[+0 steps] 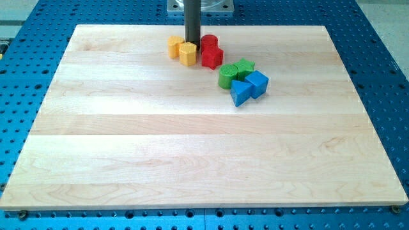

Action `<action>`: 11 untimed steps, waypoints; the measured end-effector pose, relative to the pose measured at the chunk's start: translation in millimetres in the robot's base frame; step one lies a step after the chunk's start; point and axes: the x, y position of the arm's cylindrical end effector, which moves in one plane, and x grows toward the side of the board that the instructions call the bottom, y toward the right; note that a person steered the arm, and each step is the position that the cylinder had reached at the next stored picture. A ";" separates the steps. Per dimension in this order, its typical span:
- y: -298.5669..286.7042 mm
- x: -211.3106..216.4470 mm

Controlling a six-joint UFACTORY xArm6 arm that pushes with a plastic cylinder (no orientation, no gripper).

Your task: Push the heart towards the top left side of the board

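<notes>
Two yellow blocks lie near the board's top edge. The left one looks like the heart, and the other looks hexagonal and touches it on its lower right. My tip comes down just behind the hexagonal yellow block. It sits between the yellow pair and the red pair, very close to both. I cannot tell whether it touches the heart.
A red cylinder and a red star-like block sit just right of the tip. Further right and lower are a green cylinder, a green star-like block, a blue triangular block and a blue cube. The wooden board rests on a blue perforated table.
</notes>
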 end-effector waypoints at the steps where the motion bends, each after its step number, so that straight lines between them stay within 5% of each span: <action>1: -53.2 -0.1; 2: -81.4 -9.5; 4: -7.1 20.0; 7: -166.8 56.1; 8: -162.6 23.7; 9: -147.7 51.4; 11: -160.8 28.8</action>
